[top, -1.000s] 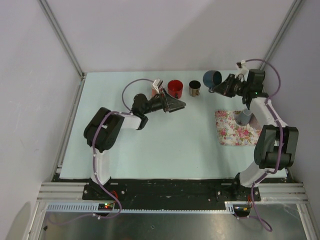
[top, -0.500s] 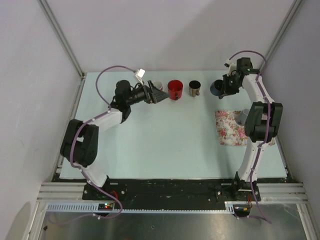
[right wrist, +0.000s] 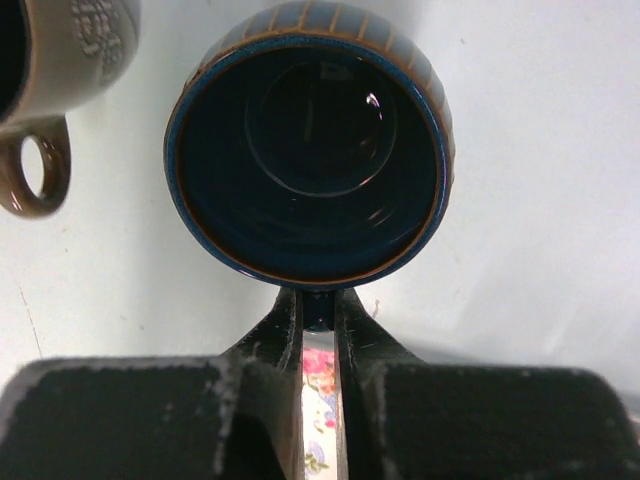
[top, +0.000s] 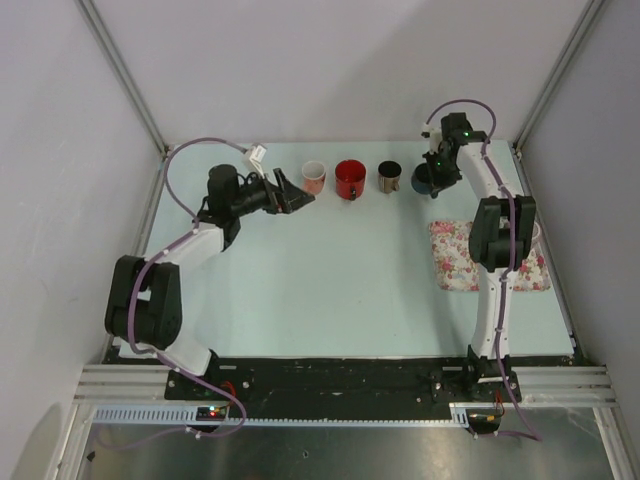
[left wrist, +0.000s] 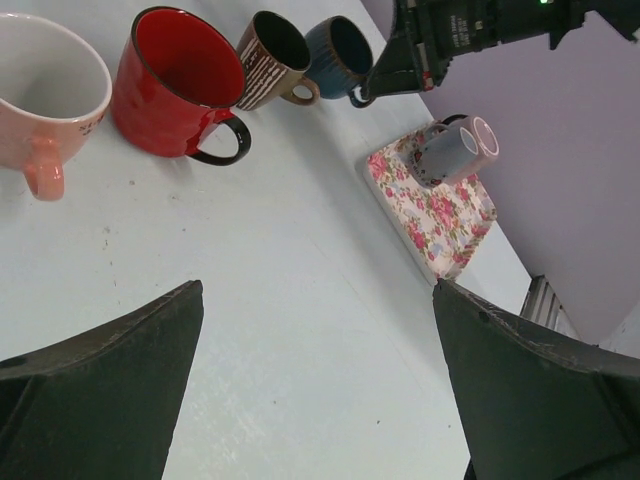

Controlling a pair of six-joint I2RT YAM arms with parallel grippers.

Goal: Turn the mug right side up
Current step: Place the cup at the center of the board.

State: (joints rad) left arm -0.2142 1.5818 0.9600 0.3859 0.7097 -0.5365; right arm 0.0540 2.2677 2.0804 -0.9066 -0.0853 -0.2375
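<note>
While you watched from the top camera, your right gripper [top: 432, 175] was at the far side of the table [top: 330, 300], clamped on the blue mug [top: 423, 184]. That mug sat at the right end of a row, next to the brown mug [top: 389, 176], the red mug [top: 350, 179] and the pink mug [top: 314, 177]. Your left gripper [top: 292, 192] hung just left of the pink mug, jaws spread wide and holding nothing. A floral mat [top: 458, 262] lay nearer you, on the right.

From your left wrist camera, both dark fingers [left wrist: 100, 390] stood far apart above bare table. Beyond them the blue mug stood mouth up beside the brown one, with the right gripper at its handle. A grey mug [left wrist: 445, 157] rested on the mat; its pose was hard to read.

From your right wrist camera, you looked straight down into the blue mug's open mouth. Its handle was pinched between the two nearly closed fingers.
</note>
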